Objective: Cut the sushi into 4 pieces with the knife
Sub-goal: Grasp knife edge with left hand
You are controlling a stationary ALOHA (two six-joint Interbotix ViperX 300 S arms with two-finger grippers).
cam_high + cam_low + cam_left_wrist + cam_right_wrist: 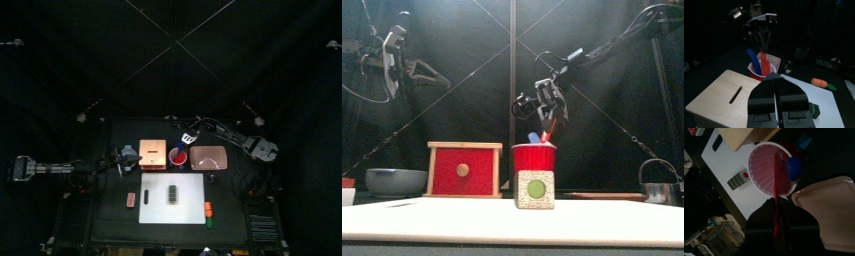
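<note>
The sushi roll (175, 192) lies uncut on the white cutting board (187, 181); in the front view its end (536, 188) faces me. Behind it stands the red cup (535, 158) with a blue knife (752, 59) inside. My right gripper (543, 103) hangs over the cup, shut on the red knife (776, 193), whose blade still reaches down into the cup (767, 168). My left gripper (774, 76) is shut on nothing, held high at the left (396, 48) near the wooden box (731, 92).
The wooden box (154, 152) with its red drawer front stands left of the cup, and a blue-grey bowl (396, 181) further left. The pink tray (211, 157) lies right of the cup. A metal pot (659, 186) sits far right. An orange toy (207, 209) lies beside the board.
</note>
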